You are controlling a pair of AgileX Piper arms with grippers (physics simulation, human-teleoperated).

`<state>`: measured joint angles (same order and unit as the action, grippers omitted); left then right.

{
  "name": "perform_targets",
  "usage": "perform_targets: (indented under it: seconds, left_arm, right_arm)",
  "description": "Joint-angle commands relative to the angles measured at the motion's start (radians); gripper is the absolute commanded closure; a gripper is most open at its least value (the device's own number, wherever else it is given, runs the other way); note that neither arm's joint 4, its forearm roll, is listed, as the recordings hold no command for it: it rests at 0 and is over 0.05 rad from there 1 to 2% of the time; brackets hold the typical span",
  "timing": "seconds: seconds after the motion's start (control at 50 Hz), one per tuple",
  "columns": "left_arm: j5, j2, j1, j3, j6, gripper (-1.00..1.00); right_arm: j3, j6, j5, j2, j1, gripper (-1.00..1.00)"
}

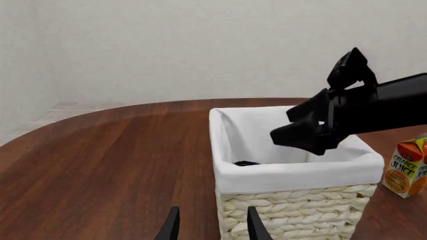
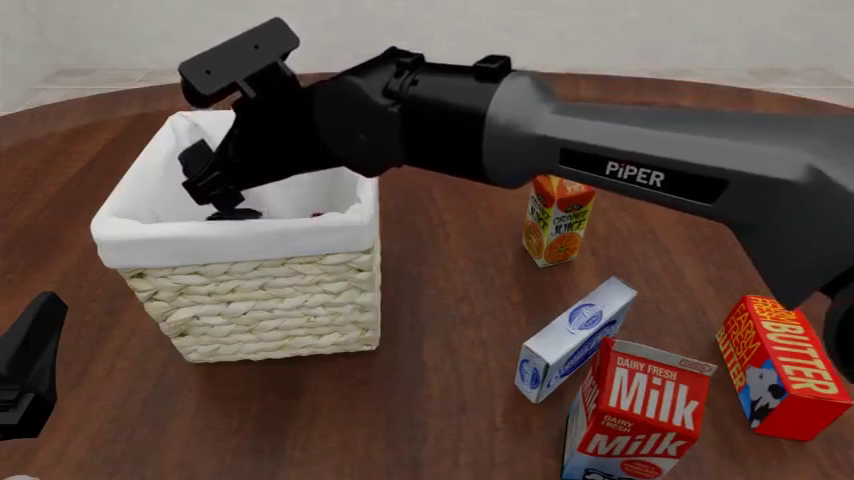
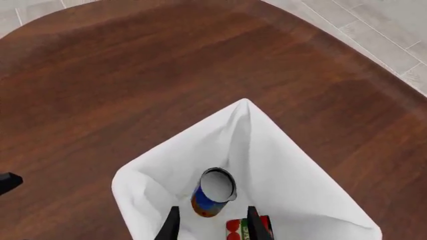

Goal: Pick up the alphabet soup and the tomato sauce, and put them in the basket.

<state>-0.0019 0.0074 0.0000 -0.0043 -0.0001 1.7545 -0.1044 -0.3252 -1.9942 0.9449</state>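
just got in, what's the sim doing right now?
The right arm reaches over the basket, its pincer open above the lining. Two cans already lie inside: a blue one and a red tomato-labelled one. The left pincer waits open, short of the basket, holding nothing. The orange juice, two milk cartons and butter box sit untouched on the table.

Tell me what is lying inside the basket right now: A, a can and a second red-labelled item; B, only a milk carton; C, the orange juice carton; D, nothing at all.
A: the right wrist view looks down into the basket and shows a can on the white lining, with a red-labelled item beside it, partly hidden behind the right gripper.
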Motion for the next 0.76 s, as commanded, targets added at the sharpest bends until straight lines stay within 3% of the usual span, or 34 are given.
perform_targets:
  seconds: [0.02, 0.76]
  left_arm:
    - [0.000, 0.000, 0.000, 0.000, 0.000, -1.00]
    - [0.000, 0.000, 0.000, 0.000, 0.000, -1.00]
  right_arm:
    - [0.010, 0.005, -0.004, -0.001, -0.001, -1.00]
    - [0.005, -0.016, -0.024, 0.055, -0.010, -1.00]
